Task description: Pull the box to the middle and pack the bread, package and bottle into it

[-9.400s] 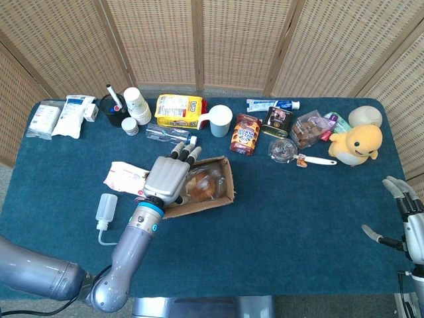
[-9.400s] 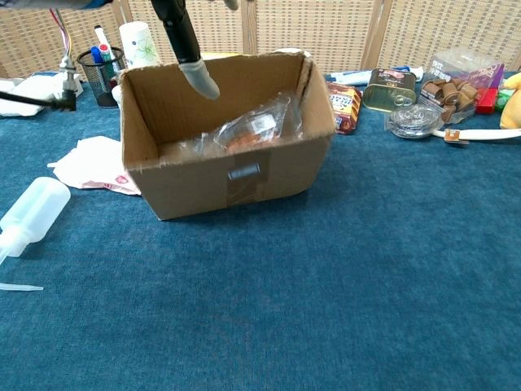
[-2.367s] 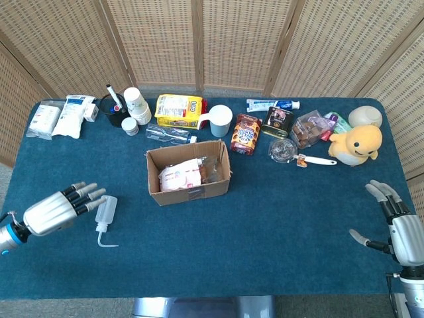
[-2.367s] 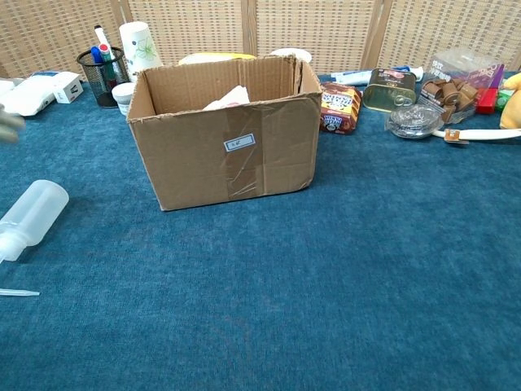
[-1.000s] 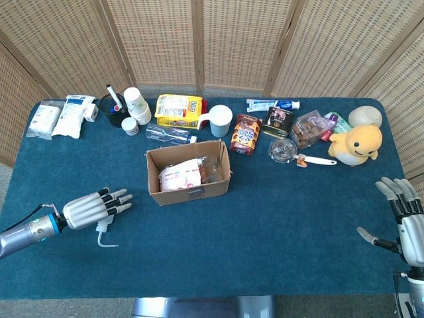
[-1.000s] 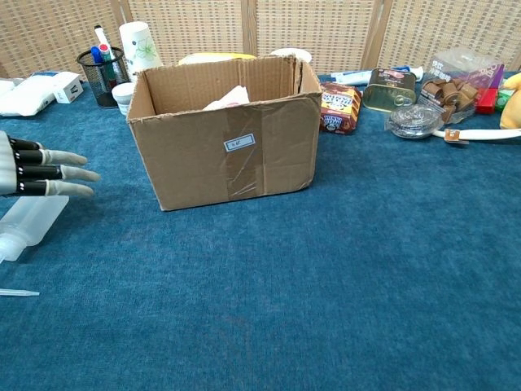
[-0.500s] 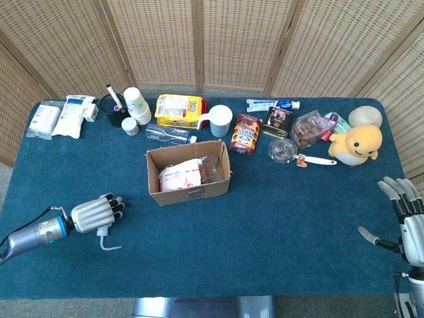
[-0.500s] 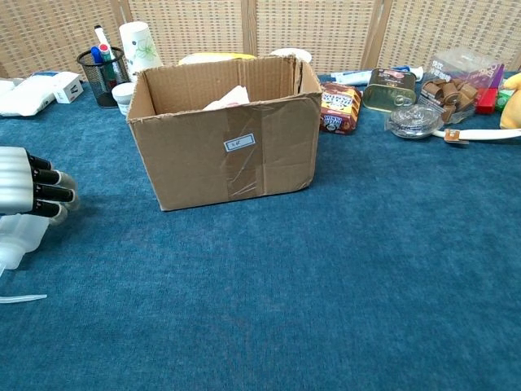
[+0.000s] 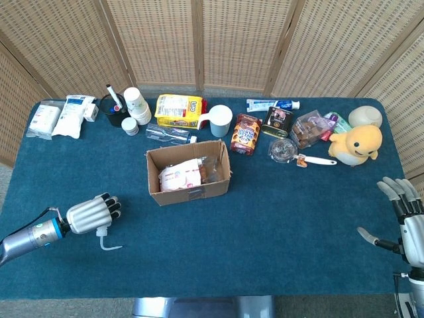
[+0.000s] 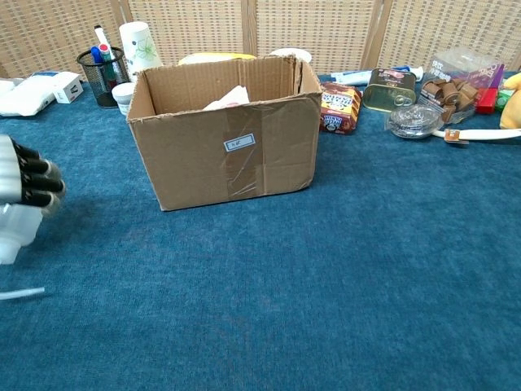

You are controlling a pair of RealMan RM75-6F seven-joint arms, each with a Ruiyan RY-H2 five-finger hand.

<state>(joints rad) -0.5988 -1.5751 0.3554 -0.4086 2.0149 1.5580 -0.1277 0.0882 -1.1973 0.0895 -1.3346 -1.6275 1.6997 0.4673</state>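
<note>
The left robot hand (image 9: 91,214) curls around the translucent plastic squeeze bottle (image 10: 16,232), apparently mid-grasp; lifting it into the brown cardboard box (image 9: 189,173) looks next. The right robot hand (image 9: 401,222) idles, fingers spread.

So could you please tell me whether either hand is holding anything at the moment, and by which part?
The left hand is curled around the body of the squeeze bottle; its spout pokes out below. The right hand is open, holding nothing.

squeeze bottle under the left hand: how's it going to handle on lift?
The bottle looks like thin translucent plastic with no visible fill, so probably light and apt to dent under the fingers. It lies on its side with a round body, so it may roll if nudged. The thin bent spout sticks out past the left hand and could snag.
</note>
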